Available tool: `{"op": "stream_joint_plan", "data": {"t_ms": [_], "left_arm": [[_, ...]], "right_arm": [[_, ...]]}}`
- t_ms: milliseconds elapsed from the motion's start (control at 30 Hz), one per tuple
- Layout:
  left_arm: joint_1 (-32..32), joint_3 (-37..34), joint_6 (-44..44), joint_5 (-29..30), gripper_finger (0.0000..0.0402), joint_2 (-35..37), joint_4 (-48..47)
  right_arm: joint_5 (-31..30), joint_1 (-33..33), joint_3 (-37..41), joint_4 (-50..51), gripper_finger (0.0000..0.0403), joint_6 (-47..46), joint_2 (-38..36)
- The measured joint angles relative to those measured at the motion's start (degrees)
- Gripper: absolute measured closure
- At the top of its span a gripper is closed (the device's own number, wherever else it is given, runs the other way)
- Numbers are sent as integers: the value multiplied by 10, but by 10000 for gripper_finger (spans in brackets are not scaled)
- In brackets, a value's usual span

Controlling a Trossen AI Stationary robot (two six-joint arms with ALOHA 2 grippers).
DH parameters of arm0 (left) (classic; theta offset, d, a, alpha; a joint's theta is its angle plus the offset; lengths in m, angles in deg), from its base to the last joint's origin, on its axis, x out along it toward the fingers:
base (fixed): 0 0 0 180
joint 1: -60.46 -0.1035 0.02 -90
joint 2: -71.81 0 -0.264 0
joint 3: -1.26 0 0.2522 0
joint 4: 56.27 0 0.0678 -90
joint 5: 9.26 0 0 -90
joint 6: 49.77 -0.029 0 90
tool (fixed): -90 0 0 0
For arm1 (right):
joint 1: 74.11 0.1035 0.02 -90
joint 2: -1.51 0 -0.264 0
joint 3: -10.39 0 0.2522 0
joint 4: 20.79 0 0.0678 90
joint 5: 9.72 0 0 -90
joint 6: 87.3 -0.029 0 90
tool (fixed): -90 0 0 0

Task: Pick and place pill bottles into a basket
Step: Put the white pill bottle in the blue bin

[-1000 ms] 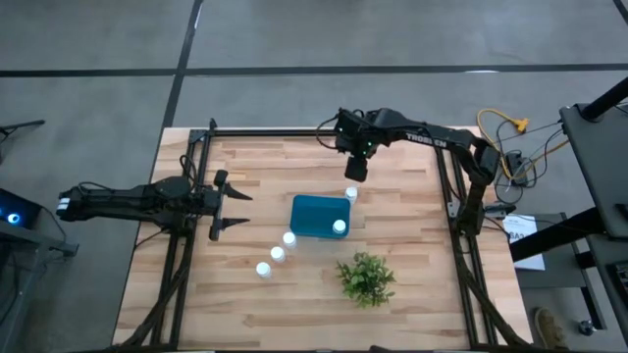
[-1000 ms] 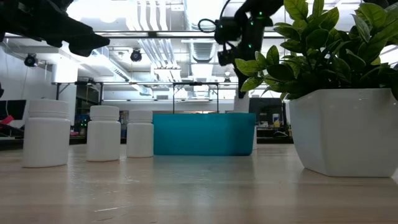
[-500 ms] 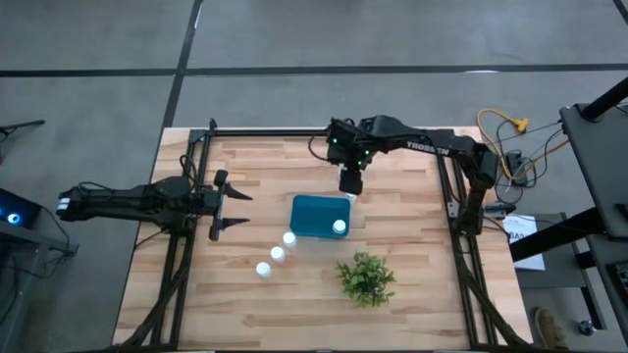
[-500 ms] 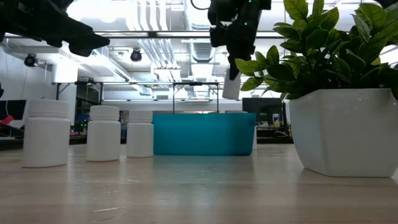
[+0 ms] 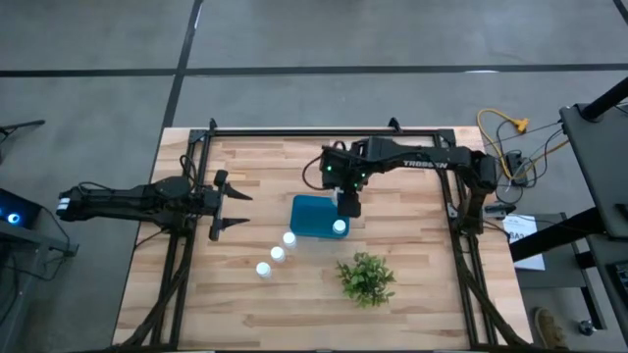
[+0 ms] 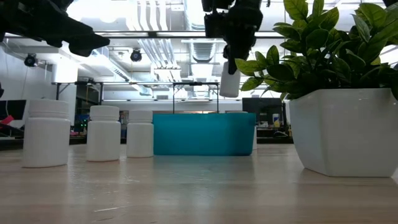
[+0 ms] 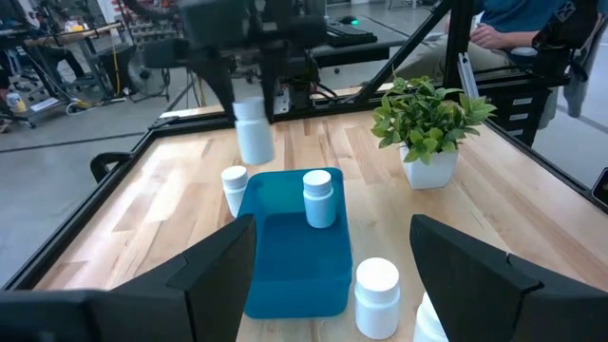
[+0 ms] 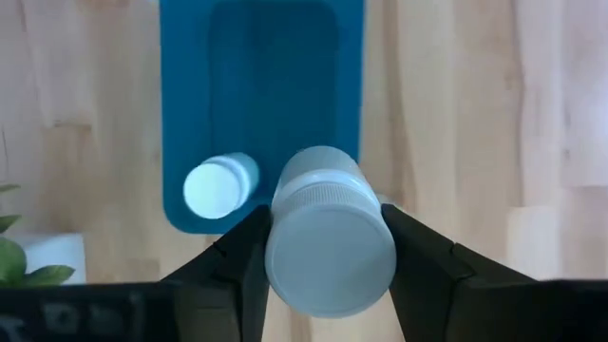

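My right gripper [image 5: 346, 204] is shut on a white pill bottle [image 6: 229, 79] and holds it above the far right part of the teal basket [image 5: 316, 217]. One bottle [image 5: 340, 227] stands upright in the basket's near right corner. Another bottle [image 7: 233, 186] stands on the table by the basket's far right corner. Three more bottles [image 5: 289, 238] [image 5: 278, 254] [image 5: 263, 269] stand in a slanting row on the table near the basket's near left corner. My left gripper [image 5: 244, 209] is open and empty, left of the basket. My right gripper pinches the bottle's top end at the cap [image 8: 281, 255] between its two fingers, one on each side. The fingers come from above, pointing down. The bottle hangs below them, cap up and slightly tilted, clear of the basket [image 8: 261, 95] and the table.
A small green plant in a white pot [image 5: 366, 278] stands near the basket's near right side. Dark frame rails [image 5: 294, 130] run along the table's far, left and right edges. Bare wood lies at the near left of the table.
My right gripper has risen with the bottle and carried it toward the table's near edge and a little left, from beside the basket's far right corner to above the basket. The bottle has gone only a little higher and now hangs above the basket's rim.
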Motion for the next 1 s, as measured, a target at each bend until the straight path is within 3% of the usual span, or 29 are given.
{"op": "stream_joint_plan", "data": {"t_ms": [533,1000], "left_arm": [[0,0,0,0,140,0,0],[0,0,0,0,140,-25,0]], "right_arm": [[53,1,74,-73,251,-12,2],[33,9,111,-111,251,-14,2]]}}
